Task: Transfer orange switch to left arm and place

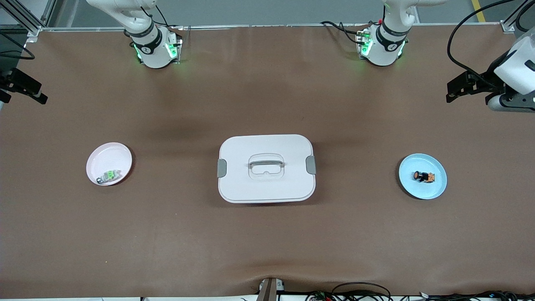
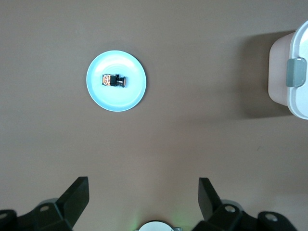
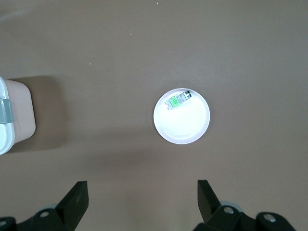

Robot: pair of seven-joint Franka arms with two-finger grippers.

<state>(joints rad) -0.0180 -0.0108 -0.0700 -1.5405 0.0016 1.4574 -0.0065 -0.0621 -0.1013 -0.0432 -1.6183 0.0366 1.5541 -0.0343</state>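
The orange switch (image 1: 424, 177) lies on a blue plate (image 1: 434, 190) toward the left arm's end of the table; it also shows in the left wrist view (image 2: 114, 81). The white box (image 1: 266, 168) with grey latches stands at the table's middle. My left gripper (image 1: 459, 89) is open and empty, raised over the table's edge at the left arm's end; it shows in its wrist view (image 2: 143, 197). My right gripper (image 1: 23, 88) is open and empty, raised over the table's edge at the right arm's end, and shows in its wrist view (image 3: 142, 198).
A pink plate (image 1: 104, 155) toward the right arm's end holds a small switch with a green top (image 1: 109, 176), also in the right wrist view (image 3: 177, 100). The box's end shows in the left wrist view (image 2: 291, 72) and the right wrist view (image 3: 12, 118). Cables lie along the table's near edge.
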